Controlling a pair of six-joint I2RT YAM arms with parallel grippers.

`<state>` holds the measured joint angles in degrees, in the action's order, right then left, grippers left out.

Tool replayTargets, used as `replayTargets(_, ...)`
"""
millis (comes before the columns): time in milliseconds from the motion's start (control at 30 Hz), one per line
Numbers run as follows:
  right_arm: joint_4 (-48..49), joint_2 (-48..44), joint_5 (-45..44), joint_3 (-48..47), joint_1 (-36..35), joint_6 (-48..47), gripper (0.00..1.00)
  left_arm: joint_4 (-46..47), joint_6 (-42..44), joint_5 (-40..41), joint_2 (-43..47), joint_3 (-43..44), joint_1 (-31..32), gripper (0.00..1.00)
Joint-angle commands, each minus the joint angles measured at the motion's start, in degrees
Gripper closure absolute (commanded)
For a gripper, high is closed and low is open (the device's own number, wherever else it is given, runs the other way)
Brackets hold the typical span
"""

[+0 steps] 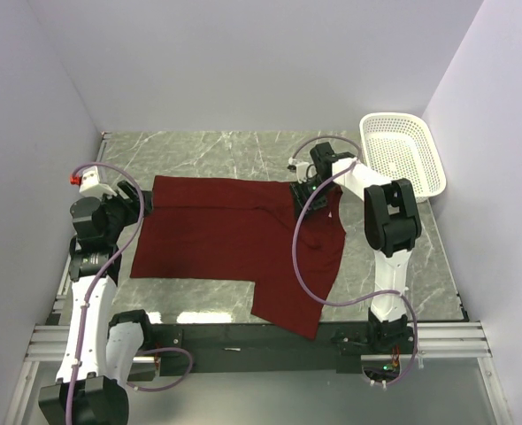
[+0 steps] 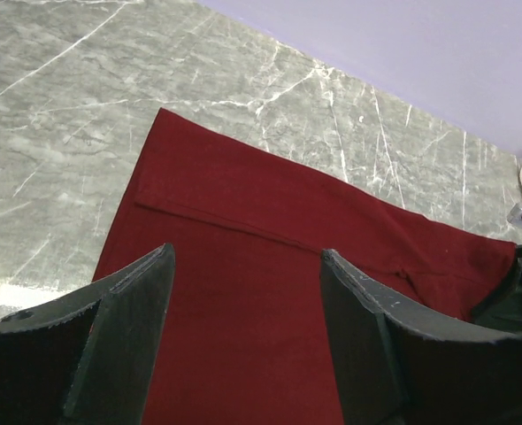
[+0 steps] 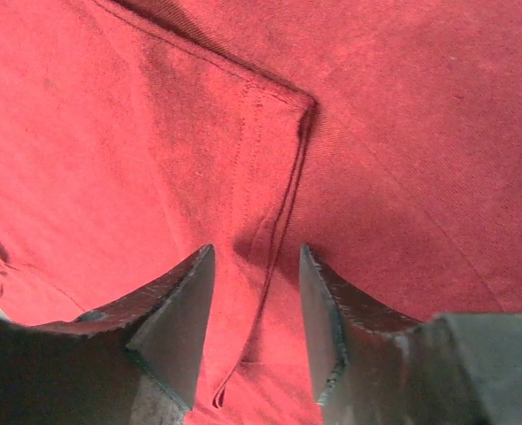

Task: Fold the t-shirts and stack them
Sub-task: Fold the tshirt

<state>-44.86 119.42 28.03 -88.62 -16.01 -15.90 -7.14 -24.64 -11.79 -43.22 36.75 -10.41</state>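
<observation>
Limp, light maroon t-shirt (image 1: 217, 239) wants pinching at a hemmed edge (image 3: 283, 186), which the open right gripper (image 3: 257, 297) straddles; left gripper (image 2: 243, 301) hovers open

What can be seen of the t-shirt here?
The t-shirt is plain maroon, matte knit cloth with stitched hems. It lies flat on the marble table, spread wide between the arms, one part folded over and a flap reaching toward the near edge on the right. The right gripper is down on it, open fingers astride a hemmed fold. The left gripper hovers open over its left end, apparently not touching.
</observation>
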Motion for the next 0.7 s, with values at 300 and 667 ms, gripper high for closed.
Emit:
replayTargets(300, -0.7, 0.0, 1.1, 1.3, -1.5, -0.4, 0.59, 0.6, 1.3, -1.2, 0.8, 0.0, 0.0, 0.28)
replayTargets(667, -0.1, -2.8, 1.4, 2.4, -1.8, -0.8, 0.83, 0.5, 1.3, -1.3, 0.9, 0.0, 0.0, 0.28)
